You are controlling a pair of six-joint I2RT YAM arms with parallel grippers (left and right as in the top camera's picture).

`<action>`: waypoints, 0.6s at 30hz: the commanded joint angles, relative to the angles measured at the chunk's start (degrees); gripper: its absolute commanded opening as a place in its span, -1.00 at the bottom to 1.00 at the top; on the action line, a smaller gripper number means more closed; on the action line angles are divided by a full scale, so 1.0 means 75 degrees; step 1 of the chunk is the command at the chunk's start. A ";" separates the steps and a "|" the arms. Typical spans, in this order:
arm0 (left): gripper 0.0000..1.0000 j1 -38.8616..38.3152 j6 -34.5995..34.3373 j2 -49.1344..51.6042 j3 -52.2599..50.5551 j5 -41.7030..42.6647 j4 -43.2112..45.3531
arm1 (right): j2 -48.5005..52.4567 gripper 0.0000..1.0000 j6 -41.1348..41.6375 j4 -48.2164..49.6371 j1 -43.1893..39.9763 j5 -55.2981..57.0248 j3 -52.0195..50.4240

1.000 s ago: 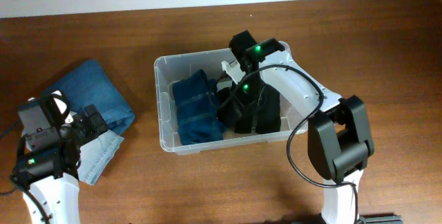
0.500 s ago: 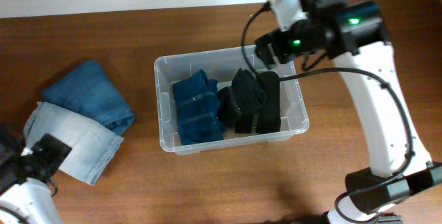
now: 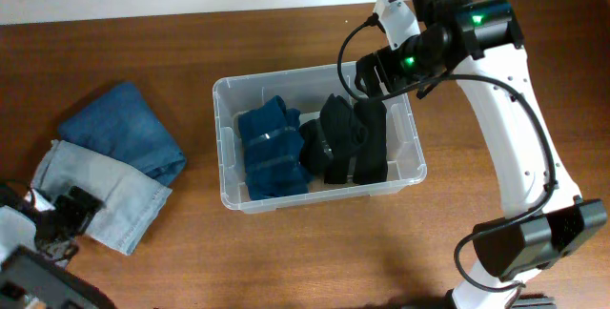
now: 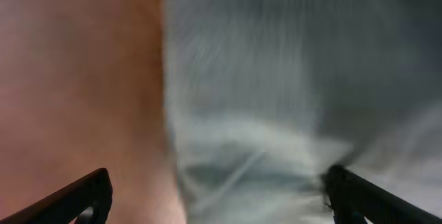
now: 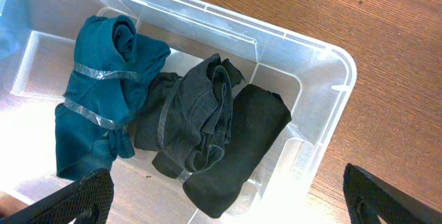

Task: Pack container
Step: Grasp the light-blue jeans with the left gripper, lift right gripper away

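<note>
The container (image 3: pixel 221 147) is a clear plastic bin in the middle of the table. Inside lie a teal rolled garment (image 3: pixel 272 147), a charcoal roll (image 3: pixel 334 137) and a black roll (image 3: pixel 372 152). My right gripper (image 3: pixel 374 71) hovers open above the bin's back right corner, holding nothing. Its wrist view looks down on the container (image 5: pixel 331 54) with the teal garment (image 5: pixel 103 92), the charcoal roll (image 5: pixel 193 120) and the black roll (image 5: pixel 242 148), the right gripper (image 5: pixel 231 203) wide apart. My left gripper (image 3: pixel 71 209) stands open just over the light blue jeans (image 3: pixel 110 195), which fill its blurred view (image 4: pixel 276 113).
Folded dark blue jeans (image 3: pixel 129 133) lie at the left, partly under the light pair. Bare wood (image 4: pixel 76 65) shows left of the light denim. The right arm's cable (image 3: pixel 348 42) loops above the bin's back edge.
My right gripper let go of the dark garment, rose out of the bin and now hangs open over its back right corner. The left arm swung down to the front left over the light jeans.
</note>
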 commanded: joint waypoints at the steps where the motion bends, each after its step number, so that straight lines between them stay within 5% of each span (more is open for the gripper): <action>1: 0.98 0.0029 0.0595 0.1134 0.0082 0.1087 0.0399 | -0.0058 0.97 0.0006 0.0020 -0.0029 -0.0128 -0.0015; 4: 0.84 0.0029 0.0903 0.1705 0.0082 0.1684 0.0562 | -0.0058 0.97 0.0006 -0.0003 -0.0026 -0.0128 -0.0015; 6: 0.47 0.0029 0.0956 0.1897 0.0082 0.2139 0.0562 | -0.0058 0.97 0.0006 -0.0006 -0.0026 -0.0128 -0.0015; 10: -0.68 0.0029 0.1457 0.1775 0.0087 0.3185 0.0460 | -0.0058 0.97 0.0009 -0.0111 -0.0026 -0.0131 -0.0015; 13: -0.99 0.0032 0.1515 0.1501 0.0157 0.3672 0.0219 | -0.0061 0.96 0.0009 -0.0146 -0.0026 -0.0128 -0.0012; 18: -0.99 -0.0020 0.1513 0.0017 0.0577 0.4328 -0.0431 | -0.0347 0.97 0.0306 -0.0236 -0.0035 0.0458 0.0105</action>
